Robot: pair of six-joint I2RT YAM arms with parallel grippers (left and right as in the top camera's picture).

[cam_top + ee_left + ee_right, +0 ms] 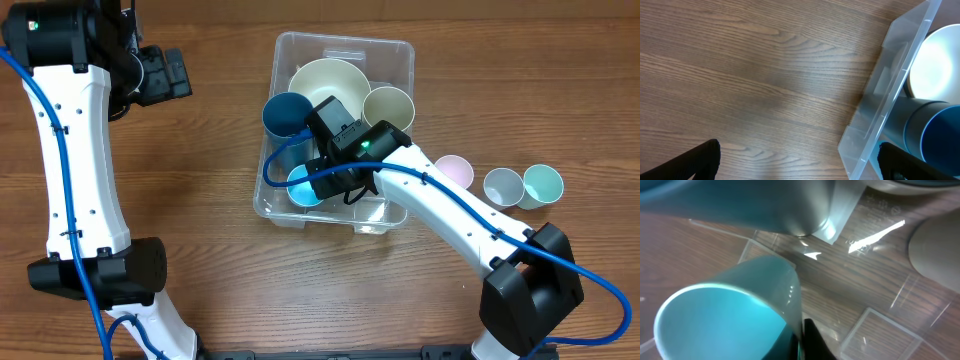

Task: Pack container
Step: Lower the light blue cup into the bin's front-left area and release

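From overhead, the container (392, 48) lay with its long axis running away from the arm bases. The right fingers (330, 182) reached inside its near end, just beside a light blue cup (303, 188). Past them in the container sat a dark blue cup (285, 112), a bowl (322, 82) and a cream cup (388, 104). Three more cups (503, 185) waited on the counter (200, 180), outside the container wall on the right arm's side, so that arm looked better placed for them. The left fingers (172, 75) stood well apart to the container's left.

The left wrist view showed the left fingers (702, 160) spread wide and empty over bare counter, the container wall (890, 90) off to one side of them.

The right wrist view showed the right fingers (810, 342) narrow, seemingly pinching the light blue cup's (725, 315) wall above the container floor (880, 330).
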